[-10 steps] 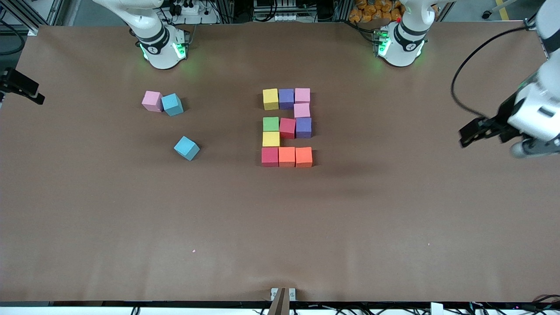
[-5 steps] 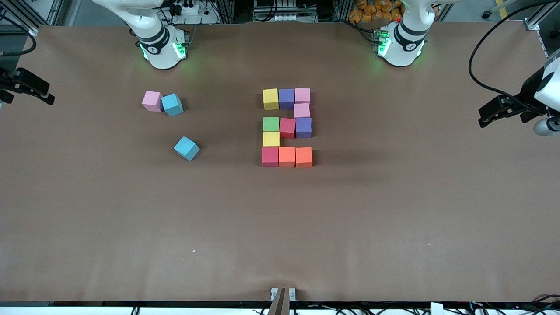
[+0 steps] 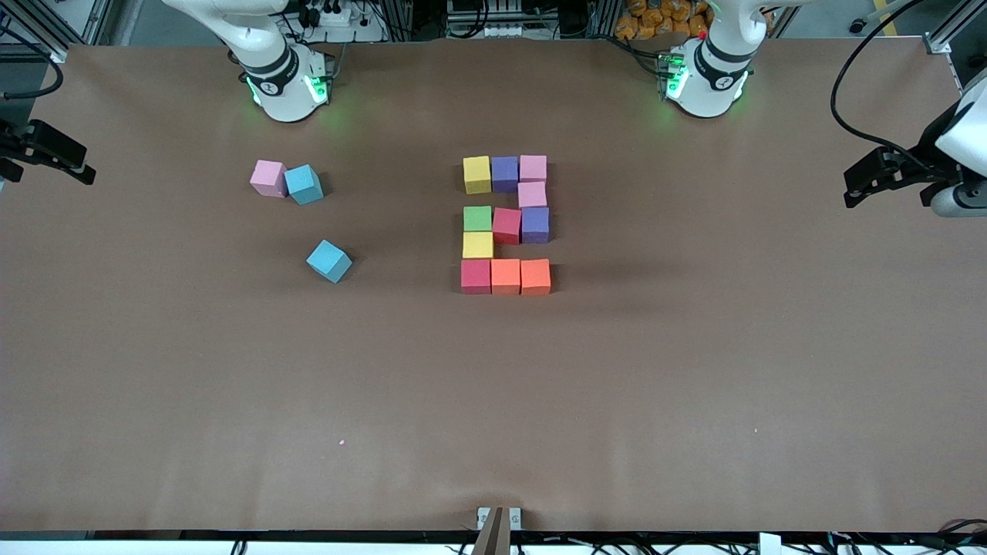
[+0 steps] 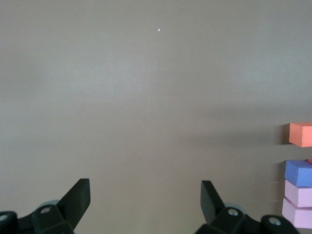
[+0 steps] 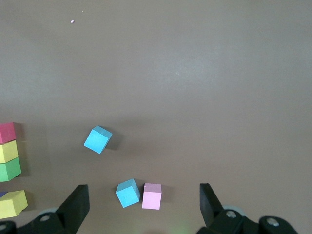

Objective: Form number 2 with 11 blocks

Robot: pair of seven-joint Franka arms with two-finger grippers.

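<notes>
Both grippers hang released: left gripper point(image 3: 852, 185) and right gripper point(image 3: 85, 171) over their table ends. I see the number 2 point(image 3: 506, 224) mid-table; its blocks look light, foam-like, best pinched across flat sides

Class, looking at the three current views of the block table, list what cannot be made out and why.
- Front view: right gripper is cut by the frame edge.
- Left wrist view: the number 2 is cut off; only an edge column of cubes shows.
- Right wrist view: the yellow cube and its neighbours are clipped at the edge.
</notes>
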